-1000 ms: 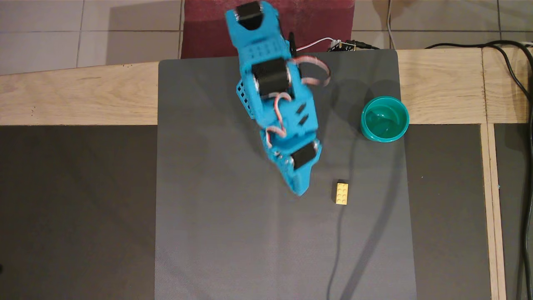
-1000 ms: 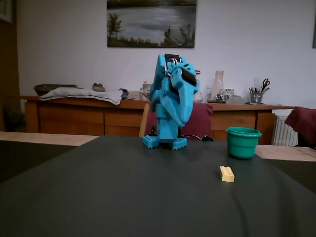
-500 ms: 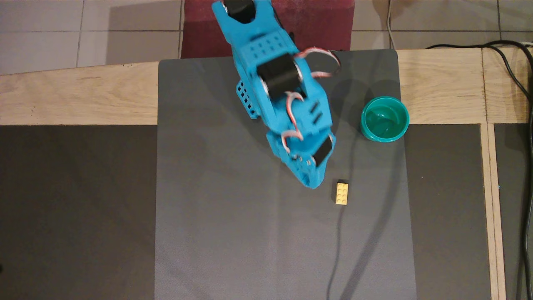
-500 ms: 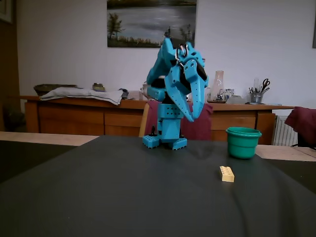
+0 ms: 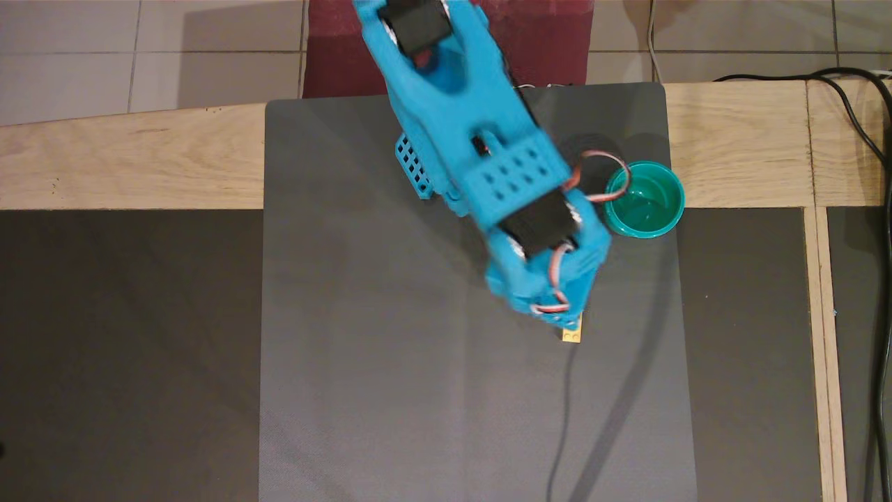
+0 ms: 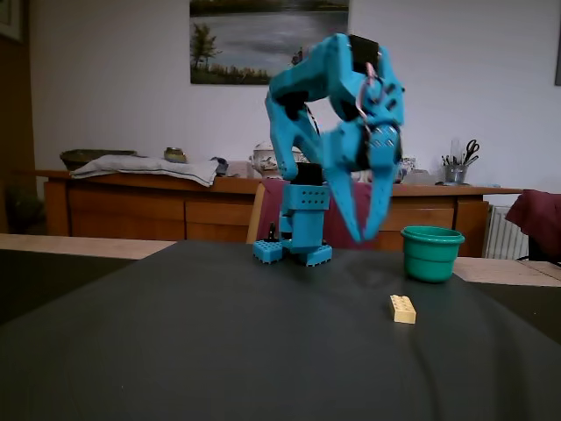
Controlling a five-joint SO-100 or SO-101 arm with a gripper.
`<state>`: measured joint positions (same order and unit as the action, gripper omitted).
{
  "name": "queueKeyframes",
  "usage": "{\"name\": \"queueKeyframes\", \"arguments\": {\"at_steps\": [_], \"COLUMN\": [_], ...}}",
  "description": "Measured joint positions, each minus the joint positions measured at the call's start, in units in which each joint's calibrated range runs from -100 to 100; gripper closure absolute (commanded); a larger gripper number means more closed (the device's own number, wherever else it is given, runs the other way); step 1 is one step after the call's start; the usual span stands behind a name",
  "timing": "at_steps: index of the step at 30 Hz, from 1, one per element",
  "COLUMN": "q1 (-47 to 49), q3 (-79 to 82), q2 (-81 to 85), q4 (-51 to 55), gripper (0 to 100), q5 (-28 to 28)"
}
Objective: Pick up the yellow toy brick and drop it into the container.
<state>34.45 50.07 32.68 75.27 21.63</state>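
Note:
The yellow toy brick [image 6: 402,309] lies flat on the dark grey mat, studs up. In the overhead view only its near end [image 5: 572,337] shows, because the blue arm's wrist [image 5: 550,279] covers the rest. In the fixed view my gripper [image 6: 362,239] points down, well above the mat, up and left of the brick. Its fingers stand slightly apart and hold nothing. The container, a teal-green cup [image 6: 431,253], stands upright behind the brick. It sits at the mat's right edge [image 5: 644,233] in the overhead view and looks empty.
The arm's blue base [image 6: 293,252] stands at the back of the mat [image 5: 362,348]. Wooden table strips [image 5: 125,167] border the mat, and black cables [image 5: 871,139] run along the right side. A sideboard with clutter fills the background of the fixed view.
The arm has unfolded and swung forward and to the right in the overhead view, now covering most of the brick. The gripper came down a little. Brick and cup have not moved.

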Motion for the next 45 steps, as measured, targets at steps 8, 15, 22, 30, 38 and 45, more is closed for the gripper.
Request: {"name": "queueKeyframes", "arguments": {"at_steps": [8,15,22,30,38,45], "q1": [3.3,3.3,3.3,3.3,-0.2,-3.3], "q3": [-0.3,-0.3,-0.3,-0.3,-0.3,-0.5], "q2": [-3.1,-3.7,-3.7,-8.0,-19.6,-22.8], "q4": [-5.6,-8.8,-8.9,-8.9,-15.7,-19.2], "gripper": [99,99,77,75,75,76], "q5": [0.0,1.9,3.2,6.0,8.4,10.3]}}
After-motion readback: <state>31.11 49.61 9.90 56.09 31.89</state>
